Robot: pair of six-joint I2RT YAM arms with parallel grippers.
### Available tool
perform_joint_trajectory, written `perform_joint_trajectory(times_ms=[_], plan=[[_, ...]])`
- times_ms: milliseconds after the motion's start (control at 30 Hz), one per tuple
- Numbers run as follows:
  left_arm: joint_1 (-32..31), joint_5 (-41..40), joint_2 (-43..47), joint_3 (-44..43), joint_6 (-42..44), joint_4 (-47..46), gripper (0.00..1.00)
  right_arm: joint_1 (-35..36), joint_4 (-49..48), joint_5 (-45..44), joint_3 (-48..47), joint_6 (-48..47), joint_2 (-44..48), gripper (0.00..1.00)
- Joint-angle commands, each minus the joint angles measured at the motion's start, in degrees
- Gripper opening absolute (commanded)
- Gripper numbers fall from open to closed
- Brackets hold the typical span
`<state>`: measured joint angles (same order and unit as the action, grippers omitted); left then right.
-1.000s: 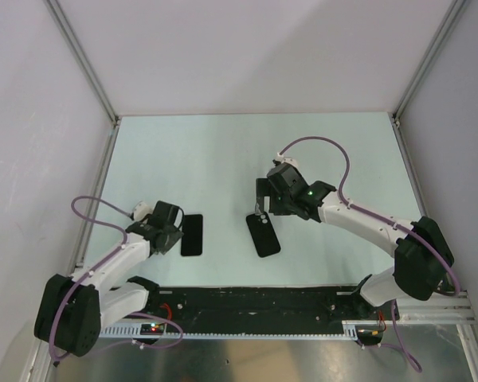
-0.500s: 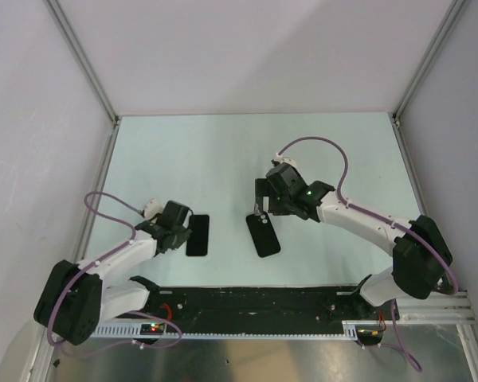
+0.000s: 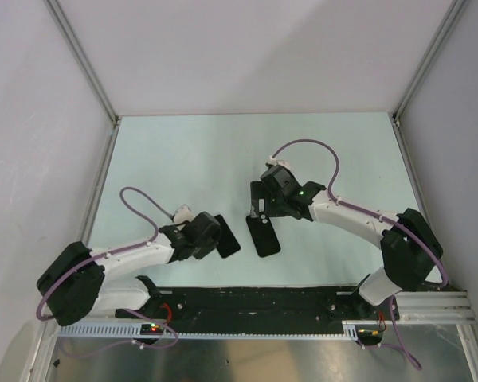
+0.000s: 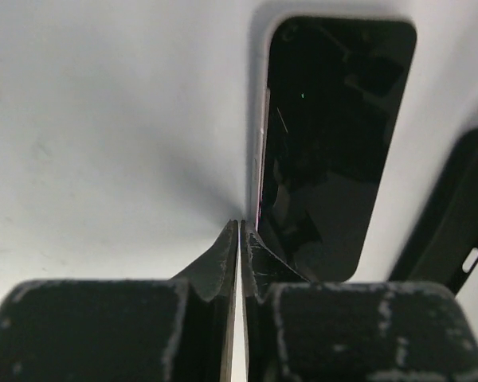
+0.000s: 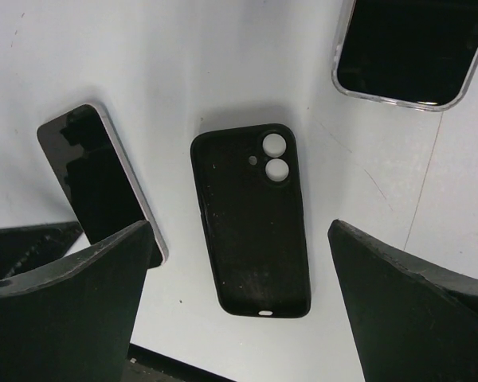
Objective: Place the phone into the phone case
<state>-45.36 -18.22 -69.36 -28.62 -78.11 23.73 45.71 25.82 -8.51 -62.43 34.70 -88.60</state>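
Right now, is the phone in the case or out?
Out. The case lies empty, camera holes showing; the phone lies beside it.

A pale table bears a phone and a black case.

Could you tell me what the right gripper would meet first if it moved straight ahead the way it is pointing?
Most likely the phone case, which lies flat, centred under the open right gripper.
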Motion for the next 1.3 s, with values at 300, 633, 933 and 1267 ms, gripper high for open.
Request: perform_joint_trajectory(times_ms=[300,633,933,1267], plan=[[5.96,-2.93,15.09,0.21,4.77,9.35,0.14,6.93,-4.08,0.74,-6.47,-5.33,-5.99,0.99],[27.6,3.32,20.41,-7.87,19.68,11.2,0.54,15.0,-5.36,1.3,-12.41,-11.05,-15.52,0.99],[37.16,9.47,18.91,-13.49,26.51,11.27,0.86,17.93,-5.62,1.53,-15.52,-11.72,-21.36,1.0],[38.42,11.13,17.15,-14.61,27.9,11.18,0.89,19.42,-3.0,-2.48,-18.31,-12.56,-25.19,1.0]])
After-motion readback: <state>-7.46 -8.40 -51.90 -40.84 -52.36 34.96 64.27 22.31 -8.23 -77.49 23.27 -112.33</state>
